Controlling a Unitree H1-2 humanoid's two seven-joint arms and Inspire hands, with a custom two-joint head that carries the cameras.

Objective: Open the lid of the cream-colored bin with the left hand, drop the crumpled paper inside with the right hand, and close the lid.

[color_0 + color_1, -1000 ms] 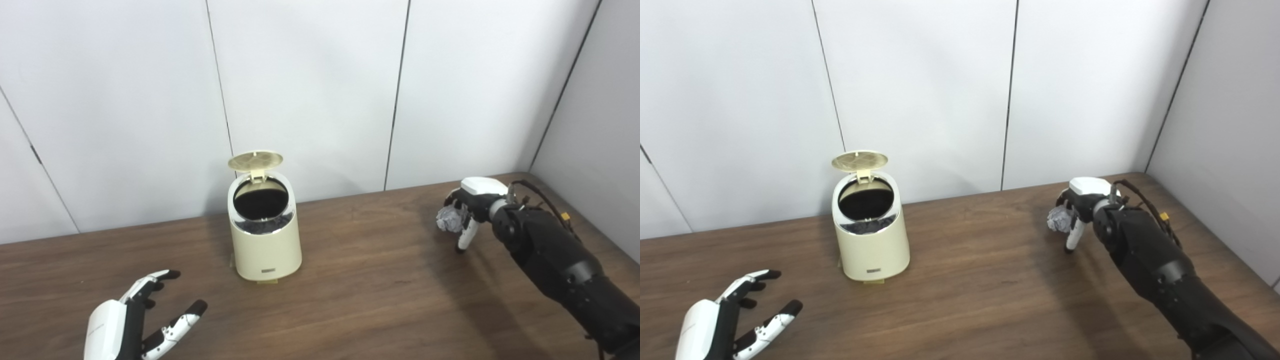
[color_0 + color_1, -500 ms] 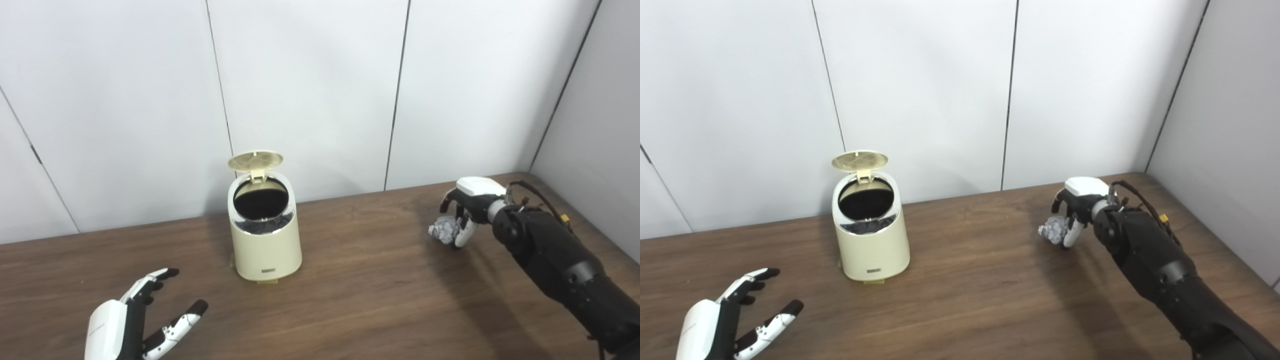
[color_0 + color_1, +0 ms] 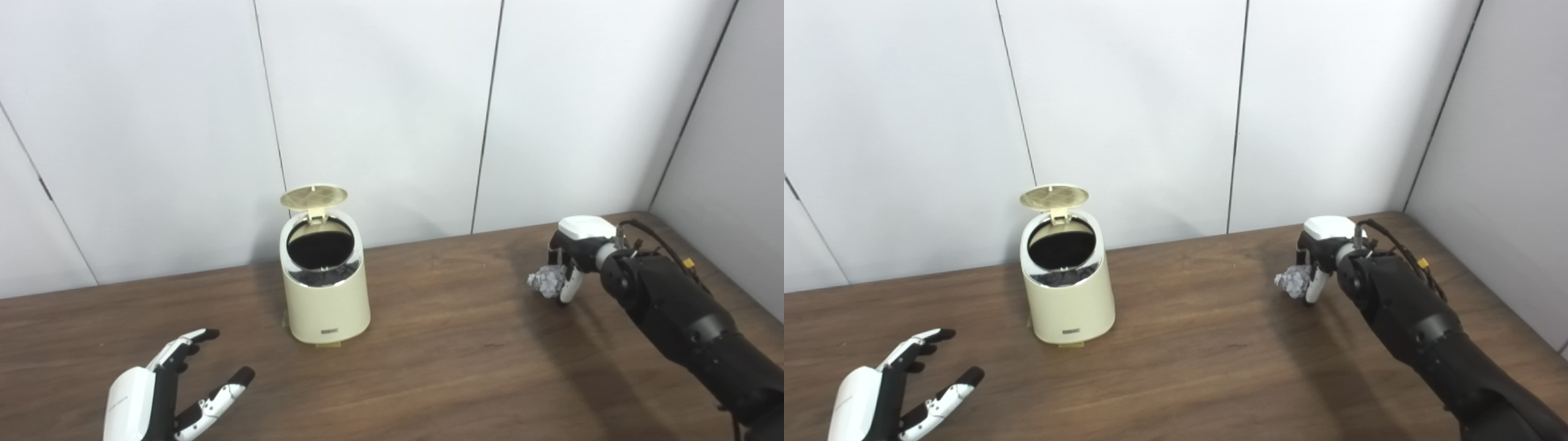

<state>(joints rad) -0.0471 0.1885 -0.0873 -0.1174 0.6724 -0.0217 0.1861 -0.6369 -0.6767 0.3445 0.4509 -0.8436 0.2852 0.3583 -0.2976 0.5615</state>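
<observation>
Cream-colored bin (image 3: 324, 288) stands upright on the brown wooden table (image 3: 441, 367), near the back edge and left of the middle, with its round lid (image 3: 313, 196) tipped up and back on its hinge so the mouth is open. Inside, the bin looks dark, and a bit of dark liner shows along the front of the rim; whether anything else lies in it cannot be told. Crumpled paper (image 3: 547, 282), a small grey-white ball, is far off to the right, lying on the tabletop against the right hand (image 3: 569, 260), whose fingers are curled shut. The black right arm (image 3: 680, 318) stretches in from the lower right corner. Between paper and bin lies only bare wood. At the lower left, the left hand (image 3: 159, 392) hovers low over the table with its fingers spread wide and holding nothing, well apart from the bin. Pale wall panels (image 3: 380, 110) rise behind the table.
</observation>
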